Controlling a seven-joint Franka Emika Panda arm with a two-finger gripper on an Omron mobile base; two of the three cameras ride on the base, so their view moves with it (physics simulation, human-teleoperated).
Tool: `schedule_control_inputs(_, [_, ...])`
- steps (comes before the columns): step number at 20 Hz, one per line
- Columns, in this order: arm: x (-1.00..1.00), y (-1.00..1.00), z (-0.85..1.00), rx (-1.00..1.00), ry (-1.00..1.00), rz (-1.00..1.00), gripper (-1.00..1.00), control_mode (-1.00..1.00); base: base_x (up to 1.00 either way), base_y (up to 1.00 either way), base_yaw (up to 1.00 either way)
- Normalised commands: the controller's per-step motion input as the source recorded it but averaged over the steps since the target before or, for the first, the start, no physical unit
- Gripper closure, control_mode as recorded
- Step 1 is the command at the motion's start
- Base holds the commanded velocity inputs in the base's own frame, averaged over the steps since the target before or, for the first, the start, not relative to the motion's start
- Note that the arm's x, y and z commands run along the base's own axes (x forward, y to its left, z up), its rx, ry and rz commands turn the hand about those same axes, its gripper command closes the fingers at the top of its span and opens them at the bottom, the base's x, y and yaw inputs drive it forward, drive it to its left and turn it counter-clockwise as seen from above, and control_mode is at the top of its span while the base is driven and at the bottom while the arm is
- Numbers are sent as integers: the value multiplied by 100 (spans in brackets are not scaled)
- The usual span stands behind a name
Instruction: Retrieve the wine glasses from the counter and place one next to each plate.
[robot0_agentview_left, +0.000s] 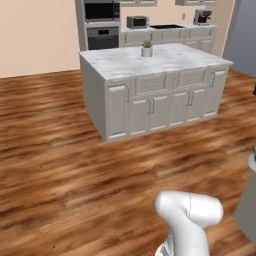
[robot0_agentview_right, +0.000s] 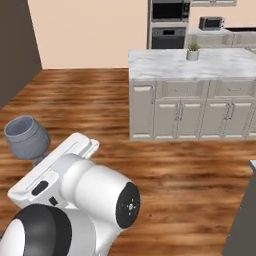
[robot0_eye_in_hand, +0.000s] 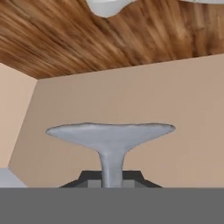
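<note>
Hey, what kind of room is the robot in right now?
A home kitchen, rendered: a marble-topped island with cabinet doors, a built-in wall oven, and a toaster on the back counter.

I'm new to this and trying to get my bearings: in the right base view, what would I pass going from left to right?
Wine glass carried on the left → robot arm → wall ovens → small potted plant on the marble island → toaster oven at the back.

A home kitchen: a marble-topped island (robot0_agentview_left: 150, 62) with pale panelled cabinets stands on wood-plank flooring (robot0_agentview_left: 65, 165), a small potted plant (robot0_agentview_left: 147, 48) on it, and behind it a built-in wall oven (robot0_agentview_left: 102, 22) and a toaster oven (robot0_agentview_left: 137, 21).
</note>
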Motion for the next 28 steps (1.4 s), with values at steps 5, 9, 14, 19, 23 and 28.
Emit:
schedule_control_inputs(5, [0, 0, 0, 0, 0, 0, 100, 100, -100, -16, 9])
schedule_control_inputs(9, [0, 0, 0, 0, 0, 0, 100, 100, -100, -3, 8])
schedule_control_inputs(14, [0, 0, 0, 0, 0, 0, 100, 100, -100, -38, 10])
schedule_control_inputs(19, [0, 0, 0, 0, 0, 0, 100, 100, -100, -44, 9])
schedule_control_inputs(23, [0, 0, 0, 0, 0, 0, 100, 100, -100, -64, 11])
schedule_control_inputs(28, [0, 0, 0, 0, 0, 0, 100, 100, -100, -56, 11])
